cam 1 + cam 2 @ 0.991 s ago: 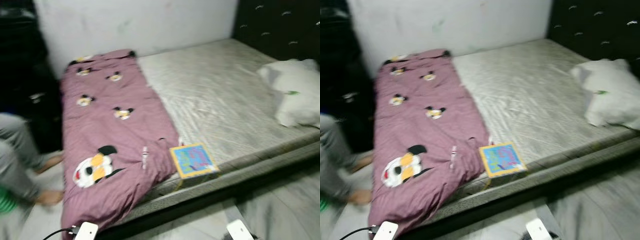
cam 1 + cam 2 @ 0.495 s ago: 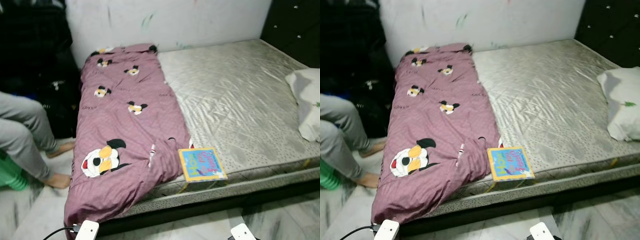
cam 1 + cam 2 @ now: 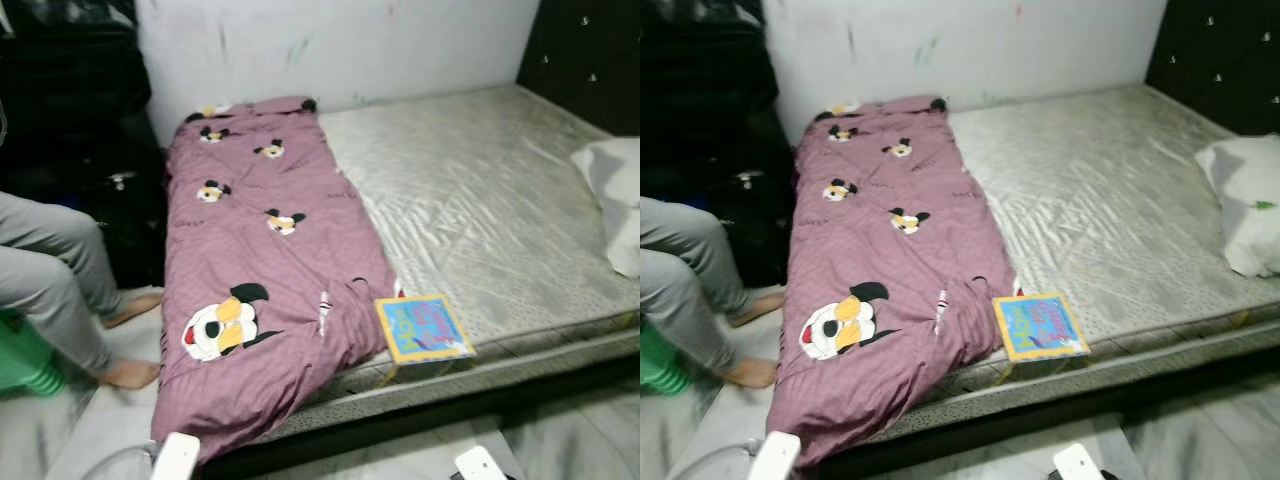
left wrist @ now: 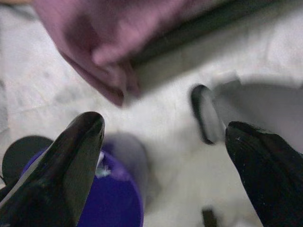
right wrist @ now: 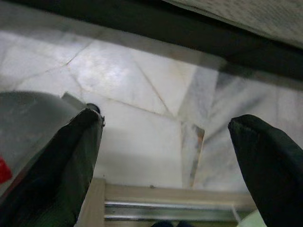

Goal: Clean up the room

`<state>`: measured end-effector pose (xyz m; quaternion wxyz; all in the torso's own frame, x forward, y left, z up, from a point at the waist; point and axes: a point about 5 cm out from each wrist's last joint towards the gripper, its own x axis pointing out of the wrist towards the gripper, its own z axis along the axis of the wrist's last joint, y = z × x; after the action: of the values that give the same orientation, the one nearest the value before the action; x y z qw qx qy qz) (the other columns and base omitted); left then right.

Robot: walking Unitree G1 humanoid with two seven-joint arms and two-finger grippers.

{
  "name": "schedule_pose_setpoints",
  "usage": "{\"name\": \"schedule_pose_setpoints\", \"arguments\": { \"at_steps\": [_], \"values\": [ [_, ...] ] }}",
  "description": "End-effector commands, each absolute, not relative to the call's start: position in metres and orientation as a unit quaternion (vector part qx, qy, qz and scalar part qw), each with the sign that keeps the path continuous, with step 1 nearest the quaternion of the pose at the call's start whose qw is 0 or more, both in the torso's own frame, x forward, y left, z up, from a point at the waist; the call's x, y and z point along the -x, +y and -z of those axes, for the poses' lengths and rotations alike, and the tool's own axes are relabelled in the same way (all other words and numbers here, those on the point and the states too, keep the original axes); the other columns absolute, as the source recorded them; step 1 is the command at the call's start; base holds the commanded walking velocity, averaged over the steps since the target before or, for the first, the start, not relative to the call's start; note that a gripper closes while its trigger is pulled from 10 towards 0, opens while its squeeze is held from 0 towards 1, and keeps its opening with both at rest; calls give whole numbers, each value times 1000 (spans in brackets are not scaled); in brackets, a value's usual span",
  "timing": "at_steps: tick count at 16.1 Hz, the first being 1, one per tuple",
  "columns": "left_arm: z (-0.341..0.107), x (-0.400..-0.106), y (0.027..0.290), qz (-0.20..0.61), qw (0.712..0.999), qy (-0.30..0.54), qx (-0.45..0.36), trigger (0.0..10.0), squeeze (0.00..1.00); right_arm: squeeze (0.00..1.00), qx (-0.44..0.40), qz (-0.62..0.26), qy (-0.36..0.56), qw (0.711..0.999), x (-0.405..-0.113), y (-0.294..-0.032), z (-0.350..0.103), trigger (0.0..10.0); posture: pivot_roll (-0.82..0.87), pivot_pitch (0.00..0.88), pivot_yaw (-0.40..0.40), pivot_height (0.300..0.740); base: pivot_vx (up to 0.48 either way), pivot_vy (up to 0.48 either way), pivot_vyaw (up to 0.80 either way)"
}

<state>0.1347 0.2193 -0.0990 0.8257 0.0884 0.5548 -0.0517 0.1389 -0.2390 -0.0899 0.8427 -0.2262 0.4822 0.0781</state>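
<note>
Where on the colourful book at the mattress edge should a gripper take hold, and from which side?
Grip the book by its near edge, coming from the floor side: it lies flat at the mattress rim, so that edge is probably the most accessible.

a big bed [image 3: 1120,190] with a shiny grey top stands by a white wall [image 3: 970,45]. a purple blanket [image 3: 890,270] with cartoon mouse faces lies along one side of the bed, and its end hangs over the edge toward the floor [image 3: 970,460]. just beside the blanket, near the front edge of the bed, lies a small book [image 3: 1040,326] with a yellow border and a blue cover. a white pillow [image 3: 1245,205] sits at the far right side, by a dark padded headboard [image 3: 1220,55]. on the left, a person's legs [image 3: 685,290] in grey pants reach down, with bare feet on the floor. something green [image 3: 655,360] sits under them.
</note>
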Motion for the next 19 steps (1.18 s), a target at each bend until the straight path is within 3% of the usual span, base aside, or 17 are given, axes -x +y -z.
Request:
{"name": "schedule_pose_setpoints", "arguments": {
  "at_steps": [1, 7, 8, 9, 10, 12, 13, 19],
  "values": [
    [95, -140, 230, 41, 828, 550, -105, 10000, 0, 0, 225, -71, 467, 852, -147, -232, 88, 10000, -55, 0, 30, 740, 0, 0, 0],
    [90, -147, 236, -52, 865, 493, -84, 10000, 0, 0, 183, 13, 412, 893, -152, -233, 83, 10000, -61, 0, 39, 740, 0, 0, 0],
    [84, -156, 236, -84, 891, 441, -74, 10000, 0, 0, 172, 28, 383, 907, -157, -233, 78, 10000, -53, 0, 36, 740, 0, 0, 0],
    [81, -159, 236, -93, 902, 415, -70, 10000, 0, 0, 184, 31, 319, 929, -212, -243, 48, 10000, -51, 0, 36, 740, 0, 0, 0],
    [48, -205, 263, -108, 932, 335, -83, 10000, 0, 0, 206, 34, 262, 942, -250, -248, 19, 10000, -46, 0, 32, 740, 0, 0, 0],
    [-4, -257, 280, -112, 967, 212, -92, 10000, 0, 0, 229, 37, 184, 955, -276, -247, -10, 10000, -49, 0, 32, 740, 0, 0, 0],
    [-18, -268, 275, -109, 976, 161, -98, 10000, 0, 0, 225, 31, 137, 964, -287, -243, -25, 10000, -50, 0, 34, 740, 0, 0, 0],
    [-52, -291, 255, -111, 989, 45, -91, 10000, 0, 0, 142, -27, 18, 989, -317, -206, -69, 10000, -51, 0, 42, 740, 0, 0, 0]
  ]
}}
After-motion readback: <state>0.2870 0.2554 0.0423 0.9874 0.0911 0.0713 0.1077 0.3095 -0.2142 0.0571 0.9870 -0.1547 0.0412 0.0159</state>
